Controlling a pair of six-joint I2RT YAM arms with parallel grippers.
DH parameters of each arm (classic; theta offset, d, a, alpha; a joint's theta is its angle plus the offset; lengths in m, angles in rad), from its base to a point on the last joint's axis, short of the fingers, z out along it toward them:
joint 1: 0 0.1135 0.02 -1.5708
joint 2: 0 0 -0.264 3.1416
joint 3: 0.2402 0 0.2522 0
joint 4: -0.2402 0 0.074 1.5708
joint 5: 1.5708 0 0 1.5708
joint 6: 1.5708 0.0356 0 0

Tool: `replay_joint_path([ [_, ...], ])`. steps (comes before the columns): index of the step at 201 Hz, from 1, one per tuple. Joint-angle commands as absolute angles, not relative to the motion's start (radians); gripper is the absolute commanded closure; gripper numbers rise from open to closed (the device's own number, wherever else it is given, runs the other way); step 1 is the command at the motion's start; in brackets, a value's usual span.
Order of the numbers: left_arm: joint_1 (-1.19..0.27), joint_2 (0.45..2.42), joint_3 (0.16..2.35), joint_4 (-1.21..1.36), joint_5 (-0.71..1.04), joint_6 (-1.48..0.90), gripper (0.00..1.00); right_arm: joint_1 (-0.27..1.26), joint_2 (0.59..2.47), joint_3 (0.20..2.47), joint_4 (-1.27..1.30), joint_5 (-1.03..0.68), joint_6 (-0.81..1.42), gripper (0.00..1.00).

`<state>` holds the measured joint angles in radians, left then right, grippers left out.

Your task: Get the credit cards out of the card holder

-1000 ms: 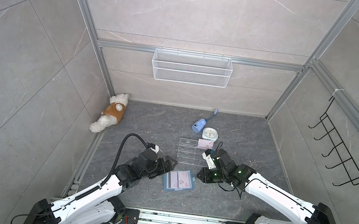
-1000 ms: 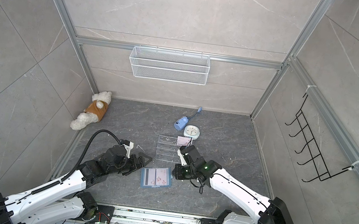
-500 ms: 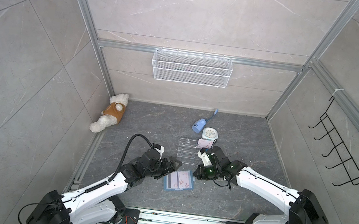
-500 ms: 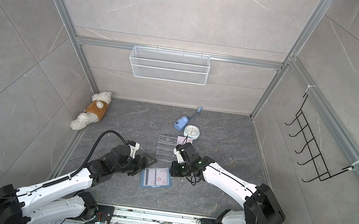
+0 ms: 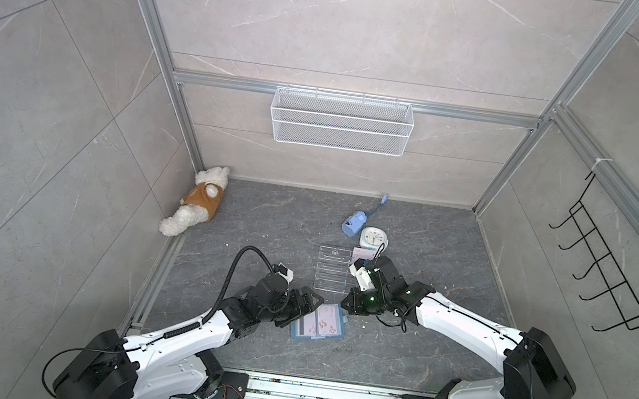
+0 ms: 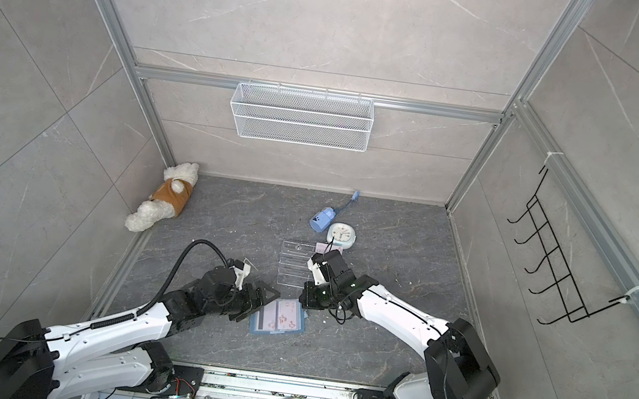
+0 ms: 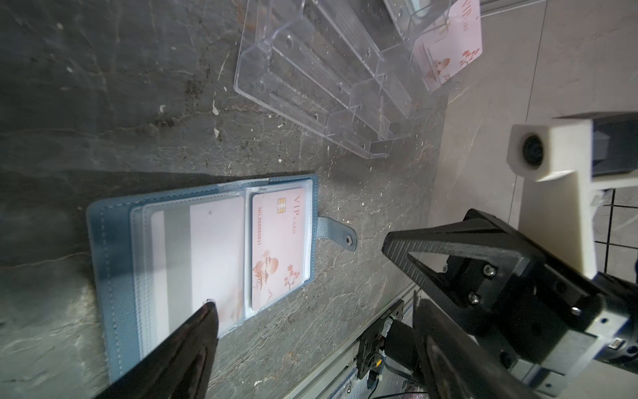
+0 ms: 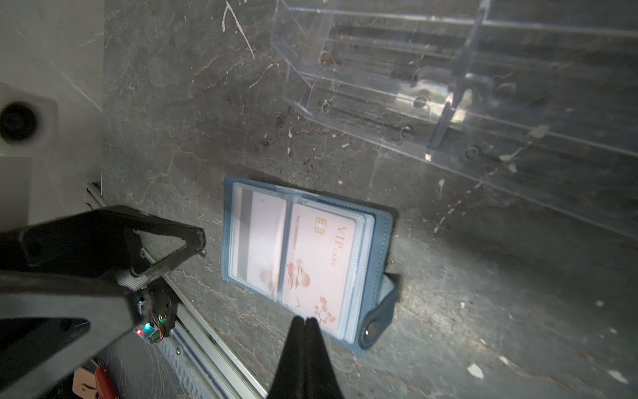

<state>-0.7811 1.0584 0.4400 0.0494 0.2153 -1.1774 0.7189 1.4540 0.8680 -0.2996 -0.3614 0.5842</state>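
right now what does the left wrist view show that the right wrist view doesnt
Only the left wrist view: a loose pink card beyond the clear rack. Only the right wrist view: red and green lights on the left arm. Both: the card holder lying open, two credit cards in its sleeves, the rack, the open left gripper and the shut right gripper.

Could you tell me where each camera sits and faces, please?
Top views: high overhead, facing down; both arms, left gripper and right gripper show.
Left wrist: on left arm, facing card holder past its open jaws.
Right wrist: on right arm, facing it past shut jaws.
Shared: all show the card holder and clear rack.
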Motion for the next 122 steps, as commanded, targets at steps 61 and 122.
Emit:
replay_joint_path([
  [61, -0.836, 1.175, 0.418, 0.199, 0.215, -1.245, 0.20, 0.713, 1.567, 0.813, -0.181, -0.399, 0.619, 1.00],
  [122, -0.853, 1.241, 0.418, 0.232, 0.215, -1.264, 0.29, 0.713, 1.603, 0.771, -0.119, -0.423, 0.637, 1.00],
])
